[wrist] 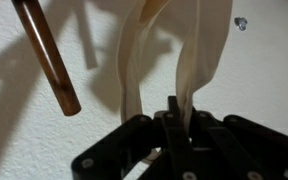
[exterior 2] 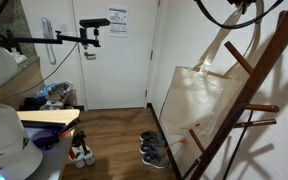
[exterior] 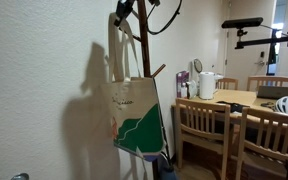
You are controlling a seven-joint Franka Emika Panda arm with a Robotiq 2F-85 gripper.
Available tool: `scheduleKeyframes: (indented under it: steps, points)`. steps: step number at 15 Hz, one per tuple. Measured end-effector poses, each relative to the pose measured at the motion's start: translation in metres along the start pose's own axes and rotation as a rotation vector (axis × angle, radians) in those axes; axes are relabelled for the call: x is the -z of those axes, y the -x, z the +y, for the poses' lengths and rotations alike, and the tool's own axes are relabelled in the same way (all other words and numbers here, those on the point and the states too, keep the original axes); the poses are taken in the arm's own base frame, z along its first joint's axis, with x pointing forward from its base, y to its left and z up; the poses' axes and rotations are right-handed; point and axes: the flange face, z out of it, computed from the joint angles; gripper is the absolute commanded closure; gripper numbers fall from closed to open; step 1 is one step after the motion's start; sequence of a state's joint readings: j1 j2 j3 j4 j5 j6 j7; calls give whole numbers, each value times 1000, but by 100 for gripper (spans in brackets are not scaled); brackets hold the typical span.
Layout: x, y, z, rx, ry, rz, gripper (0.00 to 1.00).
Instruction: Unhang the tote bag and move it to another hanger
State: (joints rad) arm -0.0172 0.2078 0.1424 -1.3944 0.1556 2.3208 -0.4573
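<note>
The black Robotiq gripper (wrist: 174, 108) is pinching one long cream handle strap (wrist: 189, 65) of the cream canvas tote bag (exterior: 136, 115) printed with a green-teal shape. In the wrist view the jaws are sitting closed on that strap, while the second strap (wrist: 134, 60) is running loose just beside them. The bag is hanging clear of the wall beside the tall thin dark coat-stand pole (exterior: 143, 50), well apart from the near edge of the light wooden dining table (exterior: 239, 97). In both exterior views its handles are running up to the top of the stand. I cannot tell whether they are looped over an upper peg or already lifted free.

My reading is that the unhooking step is in hand, with the bag's weight passing to the gripper. A round-ended brown peg (wrist: 49, 55) is showing beside the straps, apart from them.

The next move is calling for both straps to be raised clear. The loop then needs carrying around the pole to the short dark-brown wooden peg (exterior: 157, 71) slanting up lower down, and lowering over its tip. The loose strap is likely to miss the peg.
</note>
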Motion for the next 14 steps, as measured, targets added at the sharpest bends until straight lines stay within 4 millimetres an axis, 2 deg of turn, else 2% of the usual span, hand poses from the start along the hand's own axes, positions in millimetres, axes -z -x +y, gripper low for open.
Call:
scheduleKeyframes:
  steps: [9, 14]
  points:
    - [-4, 2, -1, 9, -12, -11, 94]
    - [-5, -5, -22, 35, -38, -5, 94]
